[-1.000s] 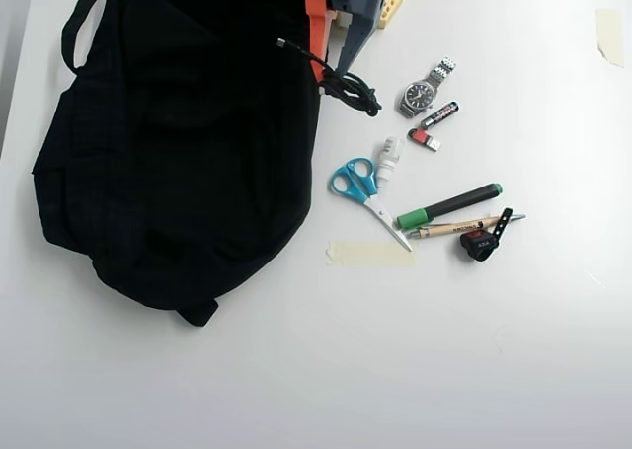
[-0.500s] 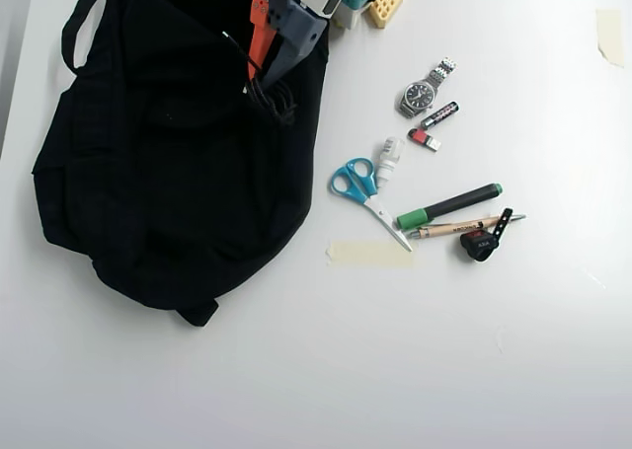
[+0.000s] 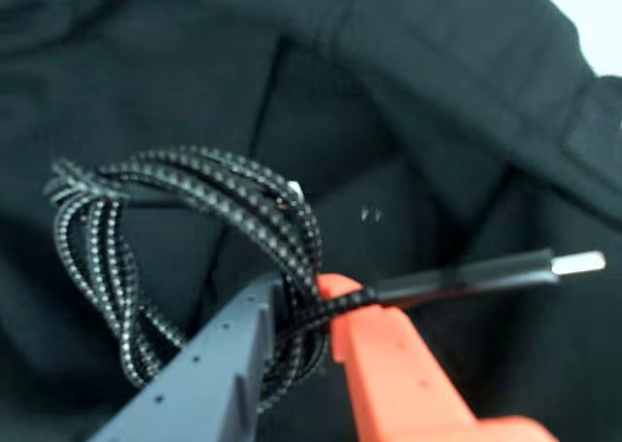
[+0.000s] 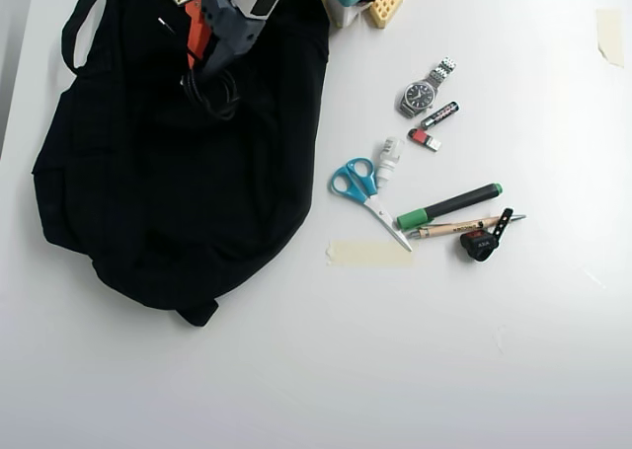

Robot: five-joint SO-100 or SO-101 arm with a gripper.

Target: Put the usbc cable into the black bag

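Note:
The usbc cable point(image 3: 194, 219), a black braided coil with a silver-tipped plug sticking out to the right, hangs pinched between my grey and orange fingers. My gripper point(image 3: 309, 301) is shut on it, over the black bag point(image 3: 437, 92) that fills the wrist view. From overhead, the gripper point(image 4: 197, 64) sits above the upper middle of the large floppy black bag point(image 4: 148, 202), with the coiled cable point(image 4: 212, 96) dangling just below the fingertips against the dark fabric.
Right of the bag lie a wristwatch point(image 4: 423, 92), a small red-and-black stick point(image 4: 432, 128), blue scissors point(image 4: 360, 187), a black-and-green marker point(image 4: 449, 205), a wooden pen point(image 4: 459, 228), a small black clip point(image 4: 484, 240) and a tape strip point(image 4: 368, 253). The arm's base stands at the top edge.
My gripper has swung left with the cable, from the bag's right edge beside the watch to above the bag's upper middle. The table items stayed put.

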